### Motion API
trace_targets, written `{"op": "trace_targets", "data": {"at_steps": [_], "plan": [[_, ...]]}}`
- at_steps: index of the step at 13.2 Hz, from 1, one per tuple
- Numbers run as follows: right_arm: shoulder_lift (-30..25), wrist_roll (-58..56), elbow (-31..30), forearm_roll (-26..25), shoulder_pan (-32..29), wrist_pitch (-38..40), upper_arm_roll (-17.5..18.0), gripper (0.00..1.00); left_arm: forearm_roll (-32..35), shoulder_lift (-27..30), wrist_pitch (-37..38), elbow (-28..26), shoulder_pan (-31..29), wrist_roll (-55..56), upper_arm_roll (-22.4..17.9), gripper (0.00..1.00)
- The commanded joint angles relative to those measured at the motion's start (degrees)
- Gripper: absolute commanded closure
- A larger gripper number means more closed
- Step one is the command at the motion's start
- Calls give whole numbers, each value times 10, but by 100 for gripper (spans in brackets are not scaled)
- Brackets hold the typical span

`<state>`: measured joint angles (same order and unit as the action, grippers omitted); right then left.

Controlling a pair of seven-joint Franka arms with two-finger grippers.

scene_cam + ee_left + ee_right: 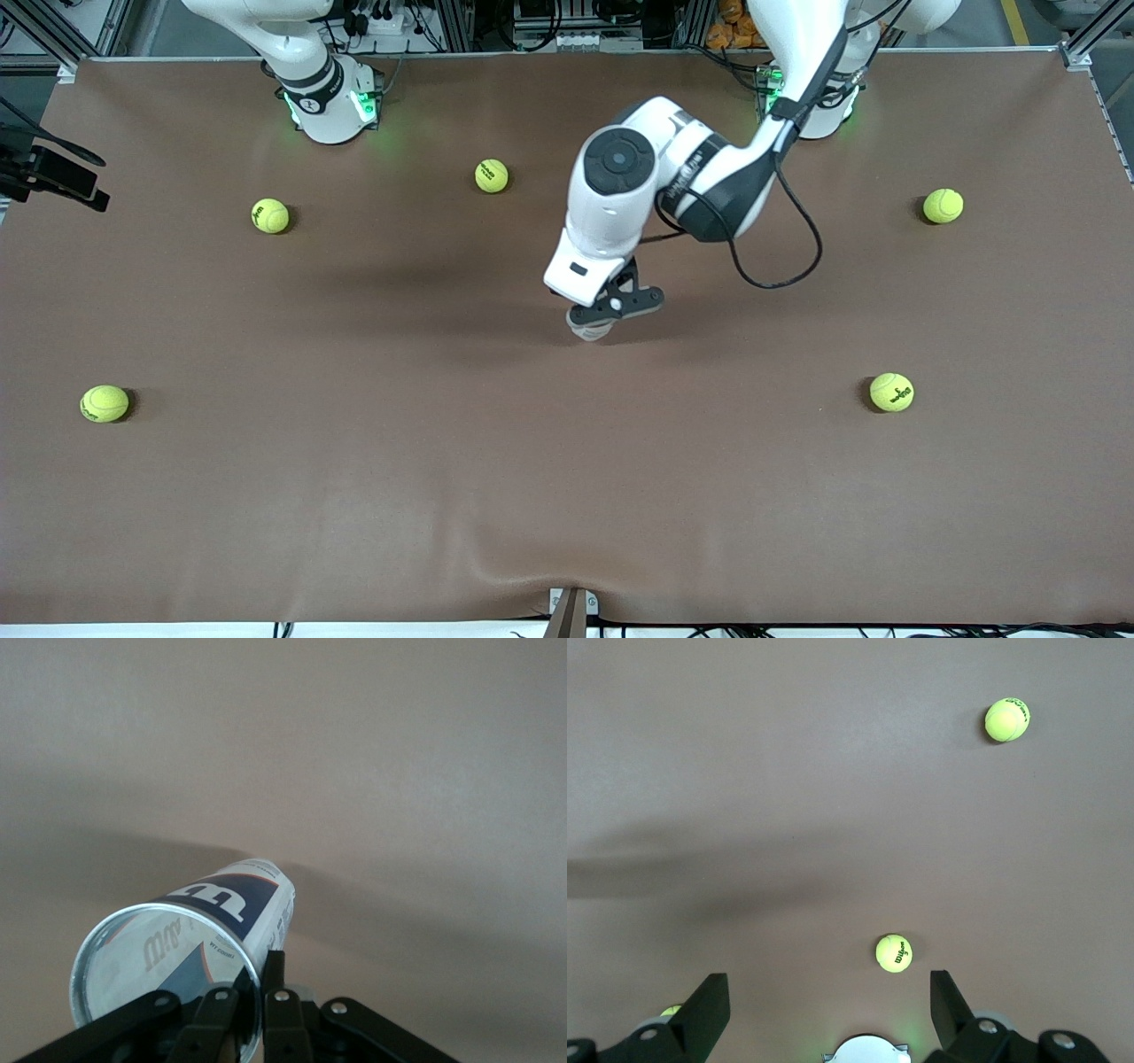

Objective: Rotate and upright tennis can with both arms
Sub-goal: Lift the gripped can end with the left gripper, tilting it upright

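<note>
The left hand point(611, 312) hangs over the middle of the brown surface point(443, 496), its fingers pinching the rim of the tennis can point(190, 948). In the left wrist view the can runs away from the camera, its silvery open mouth next to the fingers and its closed end down toward the surface. In the front view the arm hides nearly all of it, with only a bit of its end showing under the hand, so whether that end touches the surface or hangs just above is hard to say. The can looks close to upright, so the turning seems mostly done; setting it down and letting go remain. The right hand point(830, 1014) waits high near its own base, fingers spread wide, holding nothing. Five tennis balls point(491, 175) lie scattered, well apart from the can.
</note>
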<state>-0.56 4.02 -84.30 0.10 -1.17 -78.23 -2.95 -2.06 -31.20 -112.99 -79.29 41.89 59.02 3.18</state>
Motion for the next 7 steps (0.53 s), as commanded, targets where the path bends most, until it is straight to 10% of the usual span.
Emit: {"op": "trace_targets", "data": {"at_steps": [1,7], "plan": [[0,5,11,-5,-10,8,5,0,16,14,9,-12,17,42,-5,100],[-1,7,11,-5,-8,8,7,0,40,-7,18,-13,51,98,-9,100]]}}
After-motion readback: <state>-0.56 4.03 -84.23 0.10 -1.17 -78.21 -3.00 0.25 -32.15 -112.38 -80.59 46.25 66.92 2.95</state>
